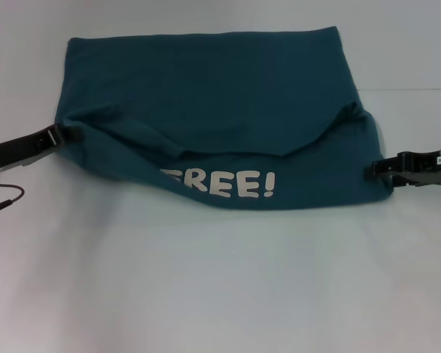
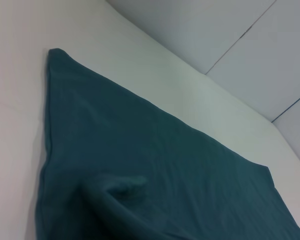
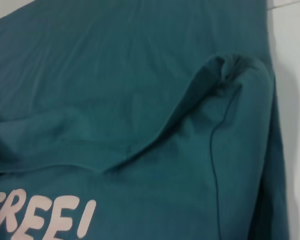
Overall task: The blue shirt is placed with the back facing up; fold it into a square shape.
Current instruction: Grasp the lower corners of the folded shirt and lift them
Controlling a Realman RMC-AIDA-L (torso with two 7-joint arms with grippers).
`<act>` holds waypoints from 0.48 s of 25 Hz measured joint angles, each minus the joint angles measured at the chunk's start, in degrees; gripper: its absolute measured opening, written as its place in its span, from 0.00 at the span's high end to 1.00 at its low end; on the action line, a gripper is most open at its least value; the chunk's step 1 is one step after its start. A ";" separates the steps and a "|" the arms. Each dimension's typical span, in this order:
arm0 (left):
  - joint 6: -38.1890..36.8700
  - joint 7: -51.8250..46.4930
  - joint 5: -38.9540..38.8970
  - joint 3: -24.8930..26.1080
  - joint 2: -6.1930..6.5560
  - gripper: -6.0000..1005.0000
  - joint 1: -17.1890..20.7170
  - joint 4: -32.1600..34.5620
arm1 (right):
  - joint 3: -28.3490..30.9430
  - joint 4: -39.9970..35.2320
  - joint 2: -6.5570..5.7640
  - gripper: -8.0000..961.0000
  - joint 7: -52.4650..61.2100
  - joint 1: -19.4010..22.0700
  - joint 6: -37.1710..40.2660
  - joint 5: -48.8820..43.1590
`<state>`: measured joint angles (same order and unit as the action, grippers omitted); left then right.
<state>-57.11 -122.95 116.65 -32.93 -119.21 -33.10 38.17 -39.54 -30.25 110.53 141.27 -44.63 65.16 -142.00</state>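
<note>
White tabletop [image 1: 220, 294] fills the near part of the head view, wide and bare, with lots of room. Beyond it lies the blue shirt [image 1: 206, 95], spread across the middle of the tabletop. Its near edge is folded up so the front shows, and the white letters "FREE!" [image 1: 220, 184] sit along that near strip. Above the letters, a loose flap edge curves across the shirt from left to right. The far edge of the shirt is straight. More bare tabletop lies past it.

On the left, the left gripper [image 1: 59, 134] touches the left edge of the shirt, where the cloth bunches to a point. Its jaws look like they are pinching that edge. A thin cable [image 1: 6, 198] hangs under that arm.

On the right, the right gripper [image 1: 373, 170] sits at the right edge of the shirt, just at the cloth. I cannot tell if its jaws are spread or pressed together.

From the right wrist view, the cloth [image 3: 140, 75] makes a puffy fold near the right edge, and the tabletop shows beside it.
</note>
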 joint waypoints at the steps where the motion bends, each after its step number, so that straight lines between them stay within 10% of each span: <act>1: 0.02 0.00 0.02 -0.01 -0.05 0.96 -0.03 -0.03 | -0.27 0.03 0.22 0.25 -0.02 -0.08 -0.34 -0.06; 12: 0.07 -0.01 0.03 -0.03 -0.05 0.96 0.03 -0.33 | -3.40 1.42 1.17 0.25 0.05 -1.23 -2.10 -0.08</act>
<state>-57.04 -122.96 116.68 -32.96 -119.27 -33.07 37.84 -42.94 -28.83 111.70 141.33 -45.86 63.06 -142.08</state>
